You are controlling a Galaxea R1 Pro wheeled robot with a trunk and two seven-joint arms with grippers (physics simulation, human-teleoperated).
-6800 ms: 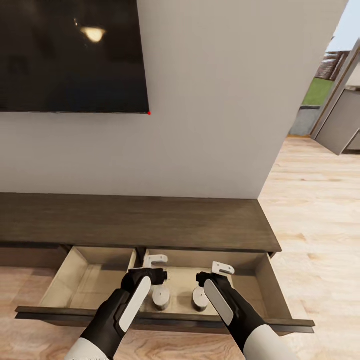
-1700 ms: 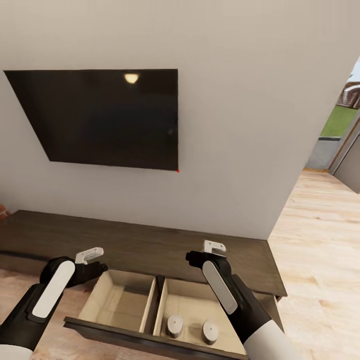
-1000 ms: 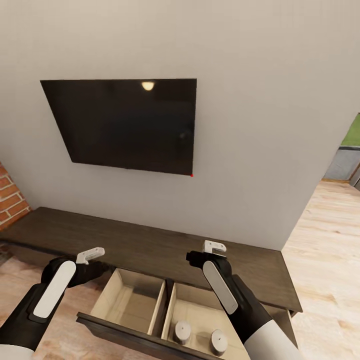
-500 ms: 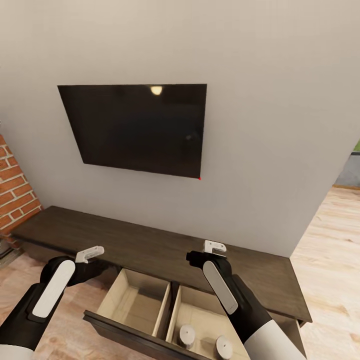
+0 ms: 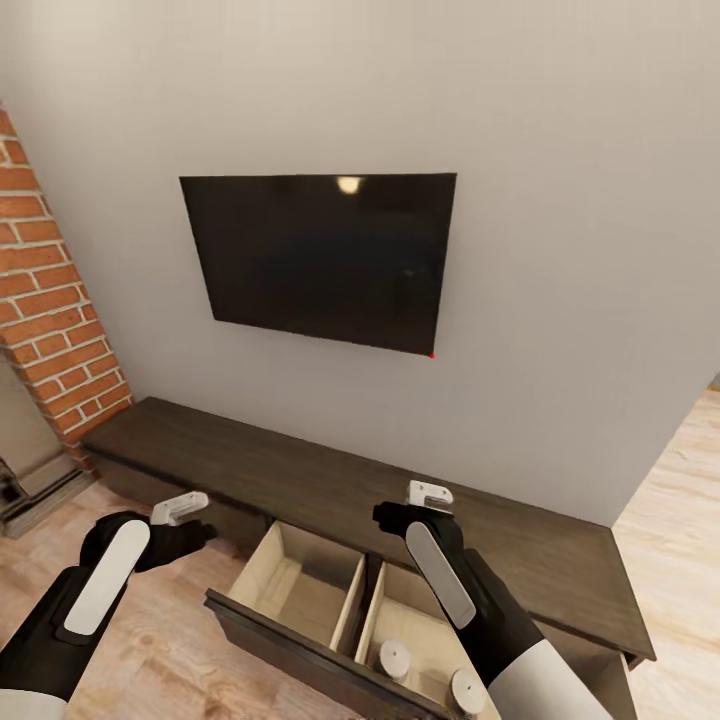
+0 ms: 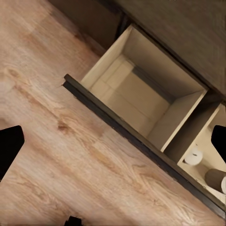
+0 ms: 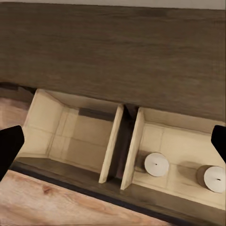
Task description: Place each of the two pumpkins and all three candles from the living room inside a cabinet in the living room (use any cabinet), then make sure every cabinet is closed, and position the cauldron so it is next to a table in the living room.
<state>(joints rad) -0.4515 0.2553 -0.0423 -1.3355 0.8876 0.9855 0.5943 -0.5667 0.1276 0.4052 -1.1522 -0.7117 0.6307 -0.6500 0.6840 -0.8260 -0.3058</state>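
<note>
Candles: two short grey-beige cylindrical candles [image 7: 156,164] [image 7: 211,178] are seen upright in one light-wood compartment of the pulled-out drawer [image 5: 300,640], below and ahead of the right jaws; the compartment beside it is seen bare.
Cabinet: the long, low dark-brown wooden cabinet [image 5: 300,470] is set against the wall, its flat top passing under the right gripper [image 5: 425,500]; the drawer front [image 6: 122,129] is pulled well out over the floor.
Right jaws: spread wide, nothing pinched, as judged from the dark fingertips [image 7: 9,143] at opposite edges of the right wrist view.
Left jaws: likewise spread and empty; the left gripper [image 5: 180,512] is held over the floor, beside the drawer's outer corner.
Pumpkins, third candle, cauldron, table: not placed by these pictures.
Risk, drawer: the open drawer is judged likely to be struck by an arm or the base if a turn is made close to it; the candles could then be tipped.
Risk, task: the cabinet is judged liable to be left open if the remaining items are fetched and the drawer forgotten.
Surface: pale wood-plank floor [image 5: 170,640], bare beneath the left jaws.
Room: a plain grey wall [image 5: 560,250] carrying a black flat wall-mounted screen [image 5: 320,260], with a red brick column [image 5: 50,300] far off on the left arm's side.
</note>
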